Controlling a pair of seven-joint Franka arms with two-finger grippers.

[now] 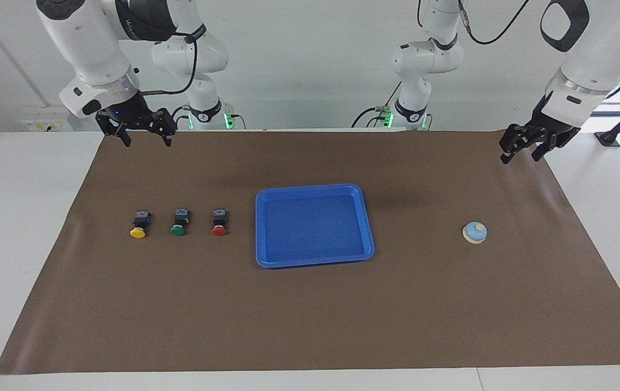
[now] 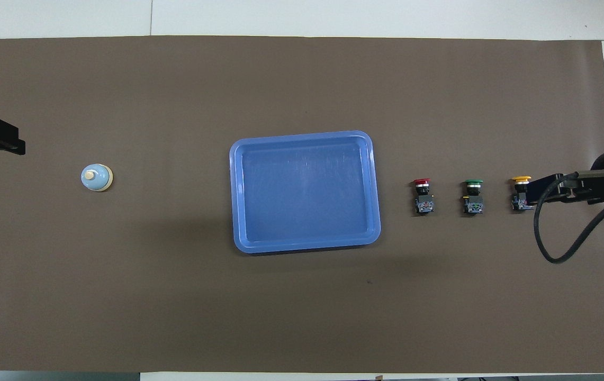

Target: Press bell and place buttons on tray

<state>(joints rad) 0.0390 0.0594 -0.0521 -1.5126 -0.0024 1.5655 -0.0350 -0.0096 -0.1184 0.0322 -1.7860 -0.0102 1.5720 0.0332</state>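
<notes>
The blue tray (image 1: pixel 314 225) lies mid-table with nothing in it. Three buttons lie in a row toward the right arm's end: red (image 1: pixel 219 224) closest to the tray, then green (image 1: pixel 179 225), then yellow (image 1: pixel 138 227). The light blue bell (image 1: pixel 474 232) stands alone toward the left arm's end. My right gripper (image 1: pixel 147 142) hangs open and holds nothing, over the mat's edge at the robots' side. My left gripper (image 1: pixel 520 157) is over the mat's edge at its own end, its fingers apart but narrow, with nothing between them.
A brown mat (image 1: pixel 310 315) covers most of the white table (image 1: pixel 22 217). In the overhead view the right arm's cable (image 2: pixel 556 238) loops over the mat near the yellow button (image 2: pixel 520 185).
</notes>
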